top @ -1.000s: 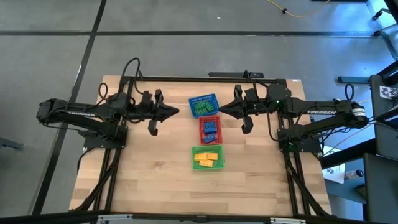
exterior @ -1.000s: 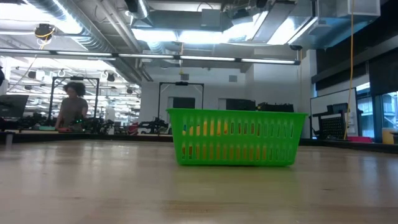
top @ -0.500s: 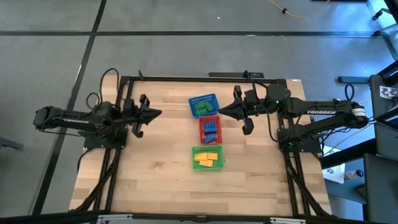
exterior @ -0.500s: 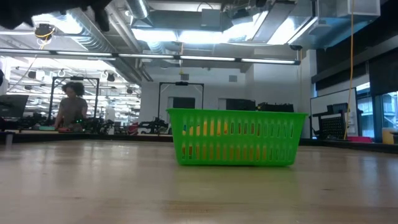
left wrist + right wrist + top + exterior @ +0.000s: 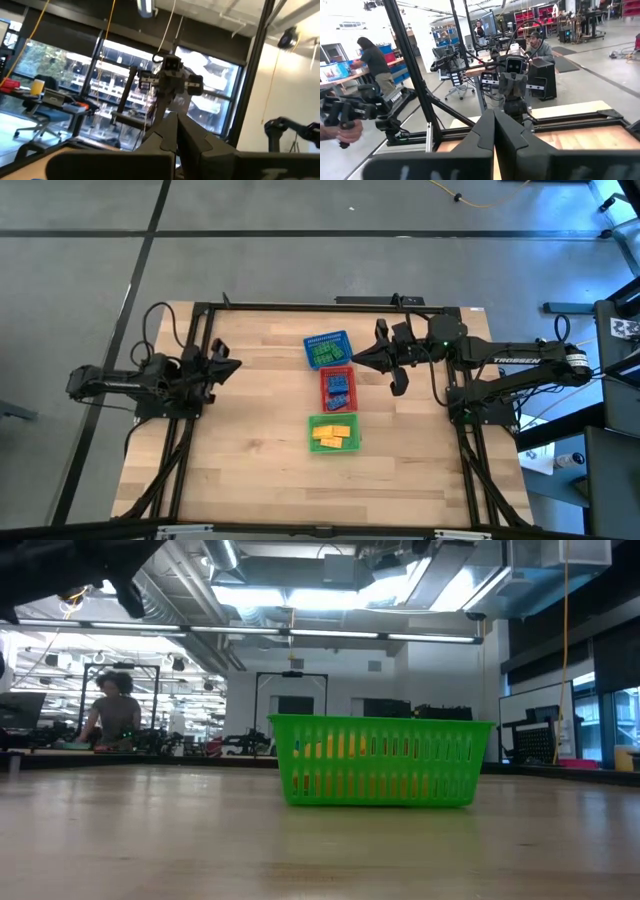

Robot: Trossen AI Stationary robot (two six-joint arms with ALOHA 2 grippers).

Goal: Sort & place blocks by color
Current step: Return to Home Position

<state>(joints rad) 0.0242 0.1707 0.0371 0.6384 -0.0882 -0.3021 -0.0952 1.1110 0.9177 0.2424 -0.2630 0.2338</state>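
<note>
Reading "TROSSEN" on right arm (image 5: pixel 520 362); blocks (image 5: pixel 333 434) inside baskets (image 5: pixel 333 417).

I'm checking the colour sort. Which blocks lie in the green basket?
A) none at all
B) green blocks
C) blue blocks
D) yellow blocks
D: seen from above, the green basket holds only yellow blocks.

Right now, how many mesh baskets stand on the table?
3, in one row: the blue basket at one end, the red basket in the middle, the green basket at the other end, nearest the low camera.
</note>
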